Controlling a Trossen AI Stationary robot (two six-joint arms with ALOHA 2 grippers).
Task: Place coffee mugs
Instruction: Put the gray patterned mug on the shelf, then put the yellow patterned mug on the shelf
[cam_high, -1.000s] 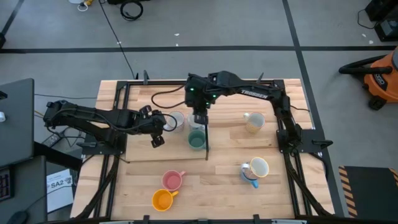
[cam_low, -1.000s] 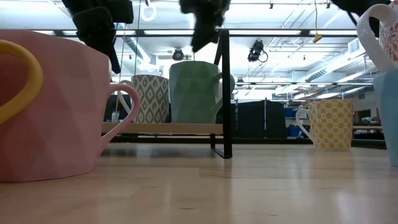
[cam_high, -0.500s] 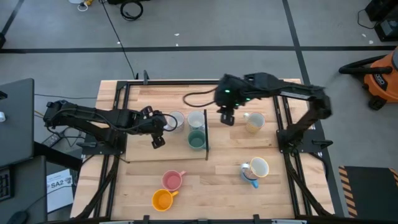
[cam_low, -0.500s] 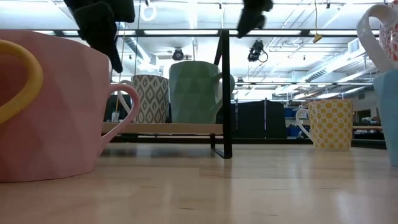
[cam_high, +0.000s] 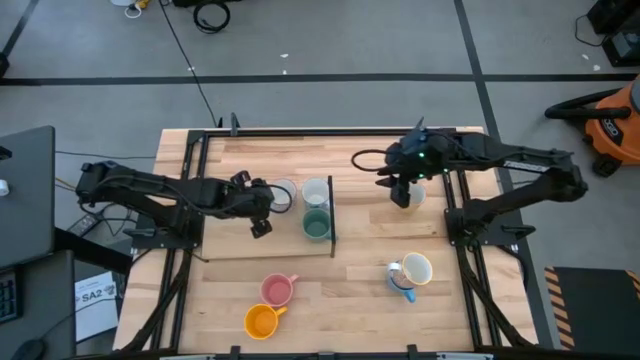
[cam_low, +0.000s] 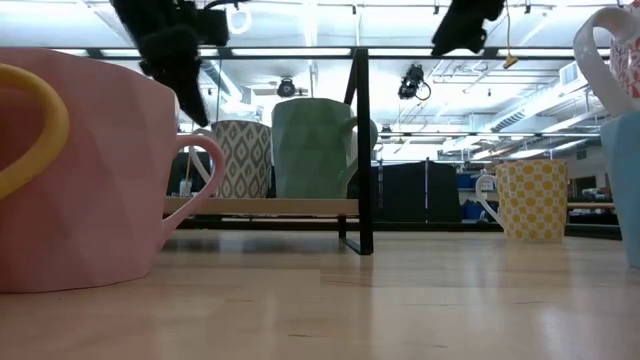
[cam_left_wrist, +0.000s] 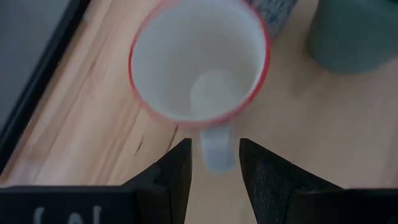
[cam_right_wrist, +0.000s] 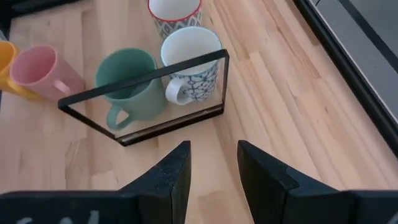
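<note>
High view: the light wooden table (cam_high: 350, 290) carries a thin black-framed rack (cam_high: 331, 215) with ceramic mugs on and around it. The right gripper (cam_high: 402, 193), released, hangs over the cream mug (cam_high: 412, 196); the left gripper (cam_left_wrist: 214, 163), released, straddles the red-rimmed mug's handle (cam_left_wrist: 215, 148). A glazed handle could slip or tip.

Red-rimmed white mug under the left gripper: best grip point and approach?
Take the red-rimmed white mug by its handle. The mug stands upright and the stubby handle juts out from its wall straight toward the left gripper, whose open fingers already straddle it. Probably close from above on the handle; the rim is a wider fallback.
</note>
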